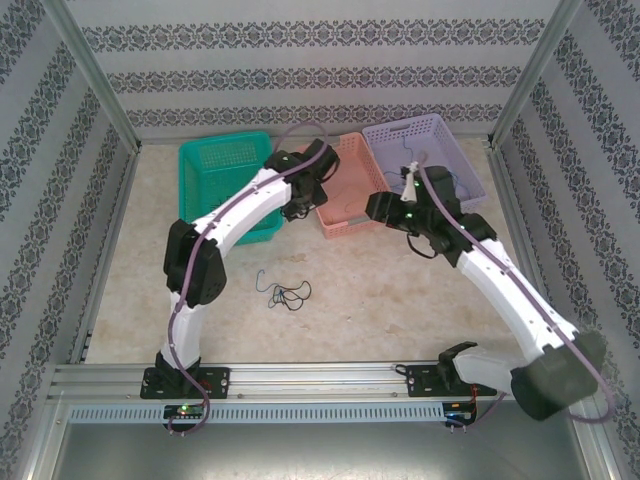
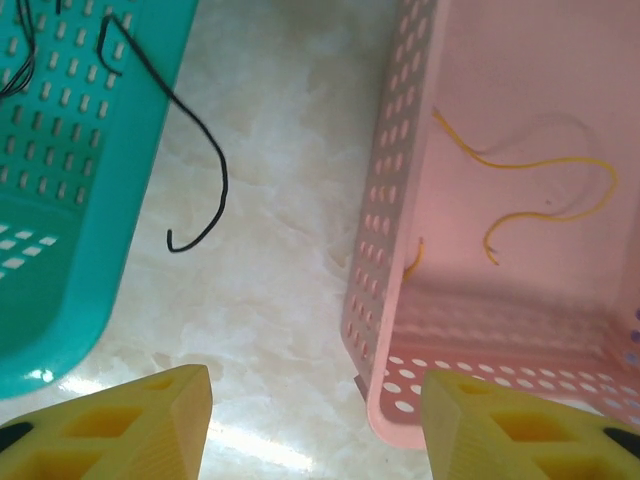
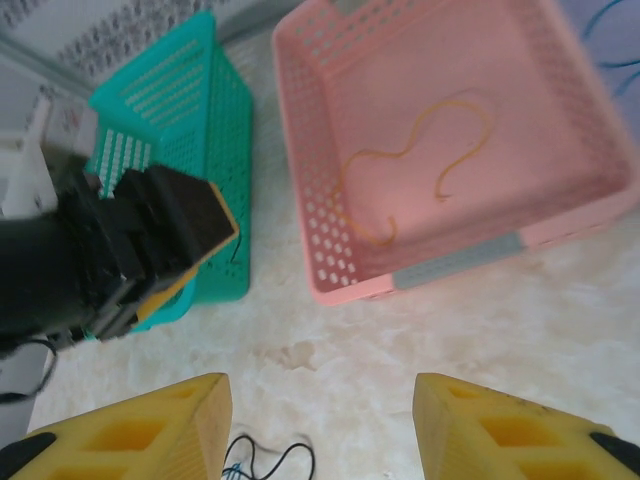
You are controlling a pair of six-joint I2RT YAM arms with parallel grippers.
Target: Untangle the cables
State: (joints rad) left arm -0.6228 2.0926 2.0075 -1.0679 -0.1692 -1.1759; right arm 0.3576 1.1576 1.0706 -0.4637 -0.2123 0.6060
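Black and blue cables [image 1: 285,293]: small tangle on the bare table [image 1: 400,310], well apart from the green basket [image 1: 215,165] and pink basket [image 1: 350,228]. One black strand [image 2: 195,170] trails from the green basket onto the table; a yellow strand [image 3: 420,150] lies in the pink one. Left gripper [image 2: 315,425]: fingers apart, empty. Right gripper [image 3: 320,430]: fingers apart, empty
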